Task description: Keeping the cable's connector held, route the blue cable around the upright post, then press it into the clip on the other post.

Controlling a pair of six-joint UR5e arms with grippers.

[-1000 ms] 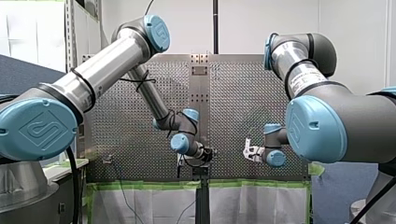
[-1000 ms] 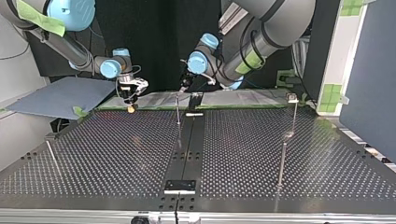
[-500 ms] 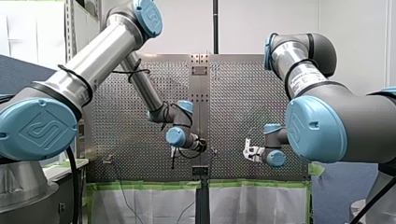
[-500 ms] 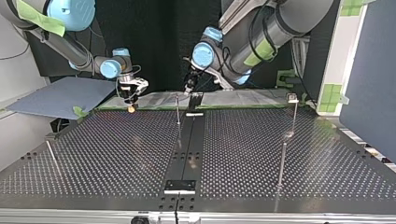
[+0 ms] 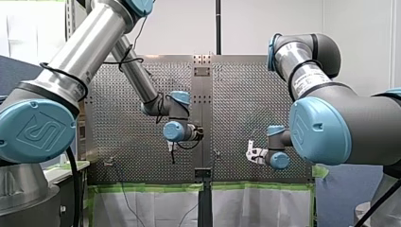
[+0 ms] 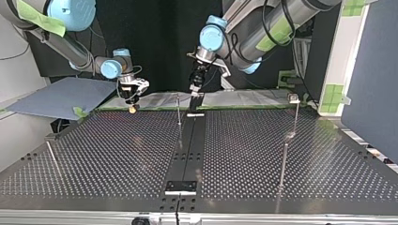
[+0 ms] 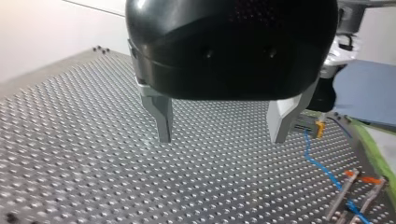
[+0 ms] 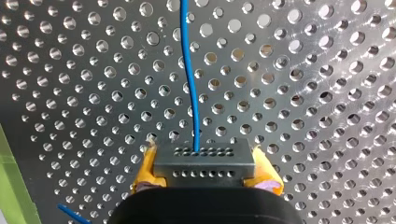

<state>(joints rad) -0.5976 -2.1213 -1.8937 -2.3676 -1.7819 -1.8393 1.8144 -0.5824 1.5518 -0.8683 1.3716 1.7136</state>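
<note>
A blue cable (image 8: 189,84) leaves a grey connector (image 8: 204,163) and runs ahead over the perforated plate. My right gripper (image 8: 205,179) is shut on that connector, with a yellow pad on each side. In the top view this gripper (image 6: 133,104) hangs low over the table's far left part. In the left wrist view the cable (image 7: 322,165) trails from it toward two thin posts (image 7: 343,203) with orange clips (image 7: 371,179). My left gripper (image 7: 222,137) is open, its grey metal fingers (image 7: 163,123) wide apart with nothing between them. It hangs above the table's far middle (image 6: 195,89).
A thin upright post (image 6: 179,110) stands near the dark centre strip (image 6: 187,150), and another post (image 6: 294,115) stands at the top view's right. A short rod (image 6: 51,157) leans at the left edge. A blue-grey sheet (image 6: 61,96) lies beyond the far left corner.
My left arm has lifted its gripper up and away from the table's far edge, and the gripper has swung round. My right arm and the connector have not moved.
</note>
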